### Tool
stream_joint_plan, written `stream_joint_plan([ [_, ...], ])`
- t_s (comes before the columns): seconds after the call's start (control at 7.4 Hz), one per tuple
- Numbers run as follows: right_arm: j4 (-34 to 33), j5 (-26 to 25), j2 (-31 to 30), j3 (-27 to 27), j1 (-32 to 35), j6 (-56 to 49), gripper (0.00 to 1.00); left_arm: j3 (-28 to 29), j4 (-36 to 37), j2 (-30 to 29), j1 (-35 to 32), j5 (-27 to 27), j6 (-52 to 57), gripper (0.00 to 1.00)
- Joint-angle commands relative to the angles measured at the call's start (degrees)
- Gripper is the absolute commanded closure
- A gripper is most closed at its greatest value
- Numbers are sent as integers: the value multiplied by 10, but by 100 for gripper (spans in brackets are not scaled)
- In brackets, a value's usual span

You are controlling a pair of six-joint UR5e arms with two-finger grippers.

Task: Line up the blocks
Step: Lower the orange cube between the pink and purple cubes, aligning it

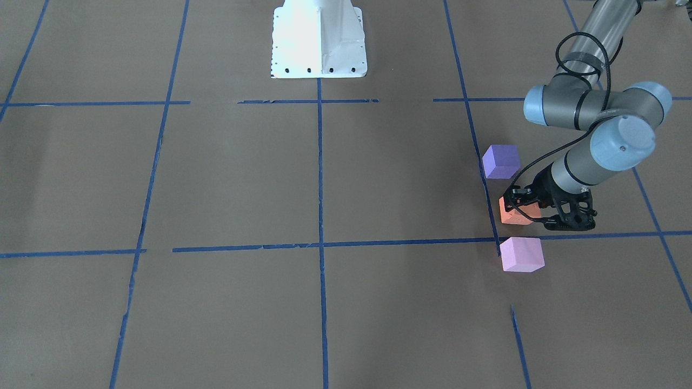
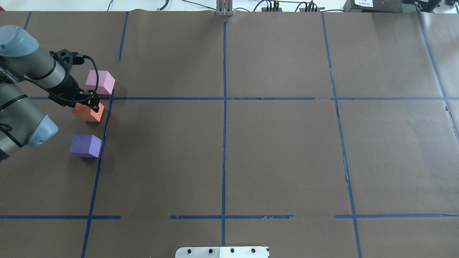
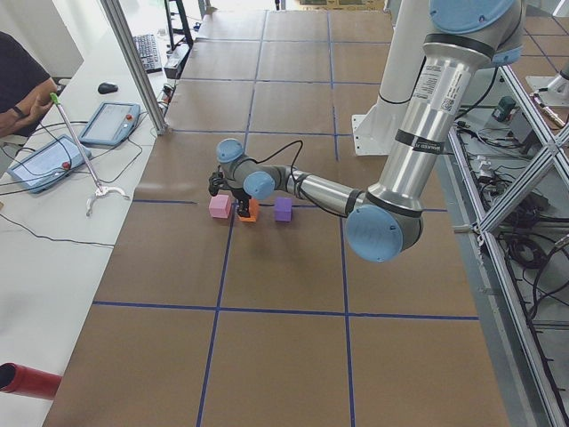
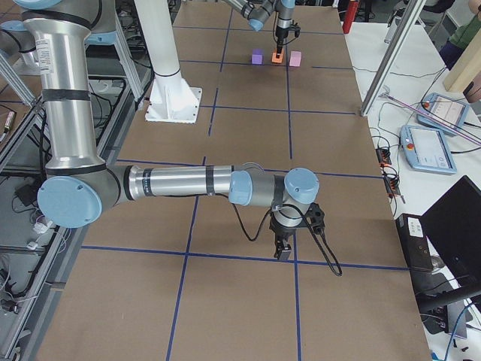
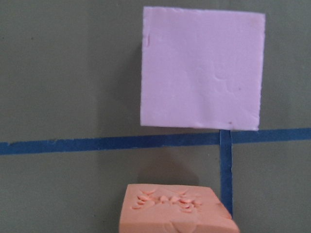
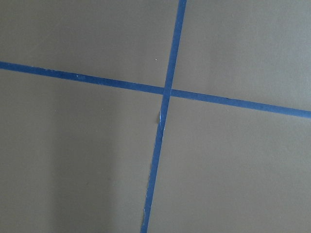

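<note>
Three foam cubes stand in a row along a blue tape line on my left side. The dark purple block [image 1: 501,161] [image 2: 85,145] is nearest my base. The orange block [image 1: 511,216] [image 2: 88,114] is in the middle and slightly turned. The pale pink block [image 1: 521,255] [image 2: 100,80] is farthest. My left gripper [image 1: 525,212] [image 2: 85,106] points straight down with its jaws on either side of the orange block, shut on it at table level. The left wrist view shows the orange block [image 5: 175,213] with dents and the pink block [image 5: 201,68] beyond a tape line. My right gripper [image 4: 283,248] hangs low over a tape crossing; I cannot tell its state.
The brown paper table [image 2: 272,150] carries a grid of blue tape lines. The white robot base plate [image 1: 319,38] stands at the middle of the near edge. A side desk with tablets [image 3: 107,124] and a person lies beyond the table's left end.
</note>
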Motion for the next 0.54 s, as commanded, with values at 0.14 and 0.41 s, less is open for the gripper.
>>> stream_joint_plan([
  [0.14,0,0,0,0,0,0,0,1,-6,0,1,-7,0,83],
  [0.41,0,0,0,0,0,0,0,6,-11,-1,3,-8,-3,83],
])
